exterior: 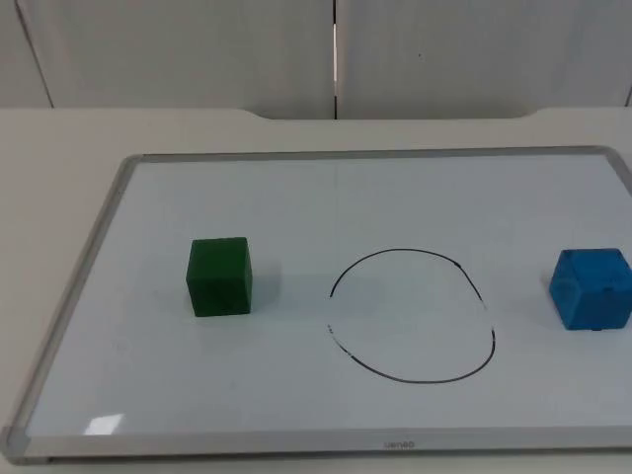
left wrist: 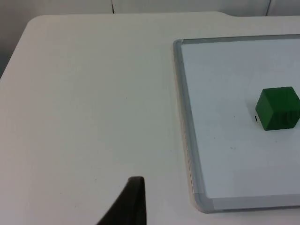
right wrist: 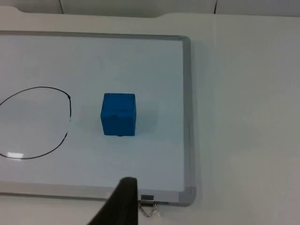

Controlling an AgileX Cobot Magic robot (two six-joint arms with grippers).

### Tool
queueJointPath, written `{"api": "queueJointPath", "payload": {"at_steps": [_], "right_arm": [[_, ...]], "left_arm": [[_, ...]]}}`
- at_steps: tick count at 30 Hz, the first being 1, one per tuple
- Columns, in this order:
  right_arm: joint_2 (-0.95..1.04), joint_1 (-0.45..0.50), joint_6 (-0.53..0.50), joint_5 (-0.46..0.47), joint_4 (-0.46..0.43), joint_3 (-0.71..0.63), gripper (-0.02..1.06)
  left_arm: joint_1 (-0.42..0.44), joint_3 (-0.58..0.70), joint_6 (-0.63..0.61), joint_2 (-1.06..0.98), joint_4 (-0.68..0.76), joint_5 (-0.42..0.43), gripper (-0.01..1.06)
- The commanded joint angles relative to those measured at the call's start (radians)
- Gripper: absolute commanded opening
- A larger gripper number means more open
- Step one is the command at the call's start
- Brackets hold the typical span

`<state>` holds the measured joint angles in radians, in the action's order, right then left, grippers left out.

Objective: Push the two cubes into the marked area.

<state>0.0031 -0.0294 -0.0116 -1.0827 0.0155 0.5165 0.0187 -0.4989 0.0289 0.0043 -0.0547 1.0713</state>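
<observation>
White counter [exterior: 59, 138] carries a whiteboard [exterior: 296, 197]: green cube [exterior: 219, 276] near its left edge, blue cube [exterior: 591, 288] at its right edge, the drawn circle [exterior: 413, 314] between them. Left claw [left wrist: 129, 201] and right claw [right wrist: 122, 201]: cannot tell whether open or closed.

The green cube [exterior: 219, 276] is a dark, even green, plain on every face that shows. The blue cube [exterior: 591, 287] is a bright mid-blue, its faces faintly mottled. The marked area [exterior: 413, 315] is a thin black line drawn as a rough circle, broken in places. The whiteboard [exterior: 296, 197] is pale bluish white with a light grey frame. The desk [left wrist: 93, 103] is cream white. The partition wall [exterior: 197, 49] is pale grey.
</observation>
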Motion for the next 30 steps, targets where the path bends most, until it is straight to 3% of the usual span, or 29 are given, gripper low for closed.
{"api": "queueJointPath", "payload": {"at_steps": [1, 30], "right_arm": [[-0.003, -0.005, -0.001, 0.004, -0.001, -0.002, 1.05], [-0.003, -0.005, -0.001, 0.004, 0.001, -0.002, 1.05]], "left_arm": [[0.002, 0.005, 0.000, -0.004, -0.004, 0.003, 1.05], [0.002, 0.005, 0.000, -0.004, -0.004, 0.003, 1.05]]}}
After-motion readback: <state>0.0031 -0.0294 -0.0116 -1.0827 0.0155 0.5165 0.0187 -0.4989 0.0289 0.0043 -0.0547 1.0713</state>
